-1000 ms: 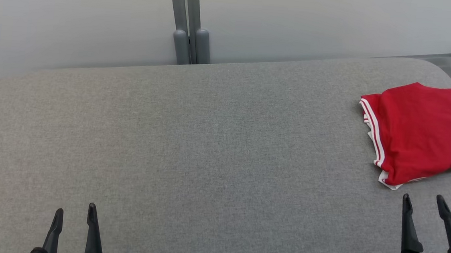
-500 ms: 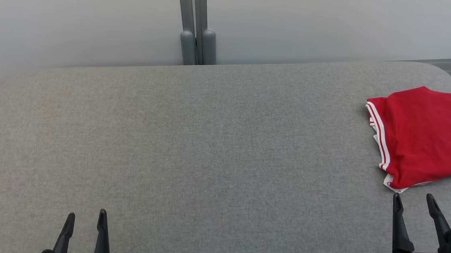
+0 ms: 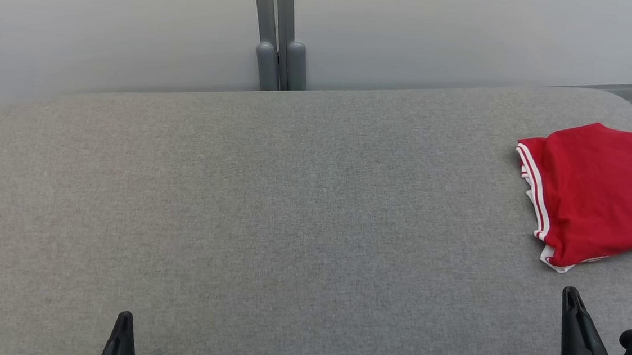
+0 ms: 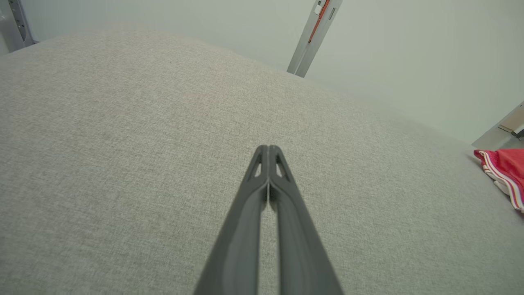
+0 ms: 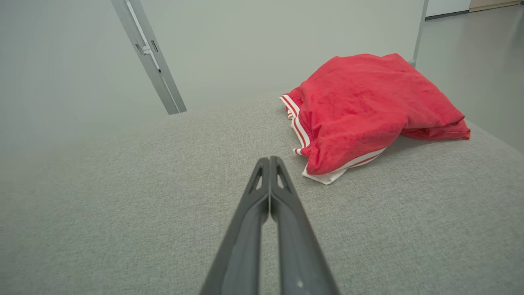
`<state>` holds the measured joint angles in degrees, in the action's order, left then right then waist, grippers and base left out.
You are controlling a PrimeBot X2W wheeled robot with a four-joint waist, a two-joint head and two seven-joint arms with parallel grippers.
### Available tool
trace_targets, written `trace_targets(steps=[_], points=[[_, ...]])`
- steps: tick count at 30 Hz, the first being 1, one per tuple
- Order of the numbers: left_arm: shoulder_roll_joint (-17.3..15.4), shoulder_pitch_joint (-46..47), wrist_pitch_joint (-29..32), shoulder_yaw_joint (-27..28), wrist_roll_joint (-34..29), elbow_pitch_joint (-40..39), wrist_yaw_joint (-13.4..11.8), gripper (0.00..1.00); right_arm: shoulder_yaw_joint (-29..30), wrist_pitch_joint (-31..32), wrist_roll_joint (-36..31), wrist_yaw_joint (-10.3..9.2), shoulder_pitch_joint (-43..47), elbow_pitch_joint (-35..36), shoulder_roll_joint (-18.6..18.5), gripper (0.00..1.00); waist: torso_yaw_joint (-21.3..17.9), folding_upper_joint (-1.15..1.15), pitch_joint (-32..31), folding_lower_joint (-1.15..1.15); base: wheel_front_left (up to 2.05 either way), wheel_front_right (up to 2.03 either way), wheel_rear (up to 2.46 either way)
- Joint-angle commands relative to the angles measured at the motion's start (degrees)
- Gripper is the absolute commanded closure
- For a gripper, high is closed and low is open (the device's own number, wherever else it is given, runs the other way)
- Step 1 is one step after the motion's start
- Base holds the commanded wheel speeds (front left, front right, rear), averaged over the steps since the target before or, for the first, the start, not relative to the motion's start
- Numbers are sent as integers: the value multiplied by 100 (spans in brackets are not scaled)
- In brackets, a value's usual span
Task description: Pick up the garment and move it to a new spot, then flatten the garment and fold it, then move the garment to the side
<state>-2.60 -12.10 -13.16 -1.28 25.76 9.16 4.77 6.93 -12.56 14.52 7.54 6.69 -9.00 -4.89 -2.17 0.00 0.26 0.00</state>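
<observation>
1. My left gripper, fingers pressed together and empty, hangs over the bare pad: parked, I judge.
2. My right gripper, likewise closed and empty, sits near the garment.
3. The red garment lies folded at the pad's right end: set aside, I judge.

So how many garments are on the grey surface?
1. The red garment with white stripes lies at the far right of the grey surface, just beyond the right end effector. Another could hide beneath it.

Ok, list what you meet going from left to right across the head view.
left gripper → grey posts → red garment
</observation>
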Motion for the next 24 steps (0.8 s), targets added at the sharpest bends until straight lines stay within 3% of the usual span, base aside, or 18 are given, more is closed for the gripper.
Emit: trace_targets(steps=[1, 24], points=[[-37, 201, 49, 50, 267, -65, 27, 100, 17, 61, 299, -1, -156, 55, -34, 100, 3, 0, 0, 0, 0, 0, 0], [-94, 700, 560, 201, 2201, 99, 103, 100, -8, 596, 2500, -2, -494, -92, 33, 100, 45, 0, -2, 0, 0, 0, 0]])
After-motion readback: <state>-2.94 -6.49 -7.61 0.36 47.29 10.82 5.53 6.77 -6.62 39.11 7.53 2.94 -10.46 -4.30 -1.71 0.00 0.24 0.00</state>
